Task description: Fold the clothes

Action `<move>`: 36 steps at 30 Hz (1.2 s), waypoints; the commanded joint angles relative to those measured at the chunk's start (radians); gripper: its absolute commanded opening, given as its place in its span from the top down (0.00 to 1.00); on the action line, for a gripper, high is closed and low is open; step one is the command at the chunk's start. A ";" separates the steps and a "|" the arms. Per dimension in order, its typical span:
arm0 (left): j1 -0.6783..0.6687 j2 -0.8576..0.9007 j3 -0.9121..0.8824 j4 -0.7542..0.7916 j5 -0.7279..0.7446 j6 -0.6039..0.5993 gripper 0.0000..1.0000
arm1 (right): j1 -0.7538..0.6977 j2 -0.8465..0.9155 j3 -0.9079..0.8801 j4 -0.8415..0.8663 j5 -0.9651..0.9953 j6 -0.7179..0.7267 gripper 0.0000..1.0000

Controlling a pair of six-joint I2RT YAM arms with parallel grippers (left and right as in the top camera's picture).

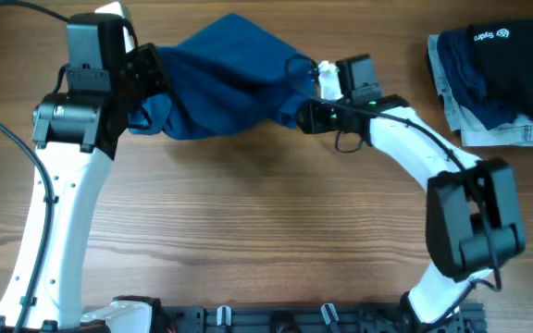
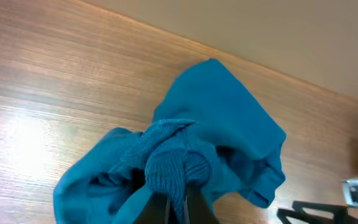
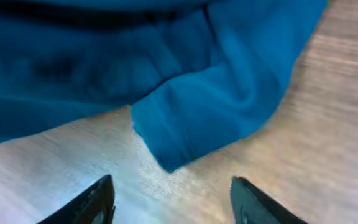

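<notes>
The mid-blue garment [image 1: 225, 79] hangs from my left gripper over the wooden table at the back, between both arms. My left gripper [image 1: 146, 79] is at its left end, shut on a ribbed knit edge of the garment [image 2: 179, 165], with fabric gathered round the fingers [image 2: 178, 208]. My right gripper [image 1: 296, 109] is at the garment's right end, open and empty. In the right wrist view its fingertips [image 3: 173, 199] hover over bare table, just short of a folded corner of the garment [image 3: 197, 118].
A pile with a dark navy garment with a white logo [image 1: 502, 60] on a pale denim piece [image 1: 498, 129] lies at the back right. The table's far edge [image 2: 291, 68] runs close behind the blue garment.
</notes>
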 commanded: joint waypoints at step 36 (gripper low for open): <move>0.179 -0.228 0.075 -0.021 0.001 0.071 0.96 | -0.157 -0.624 0.185 -0.443 0.065 -0.026 0.96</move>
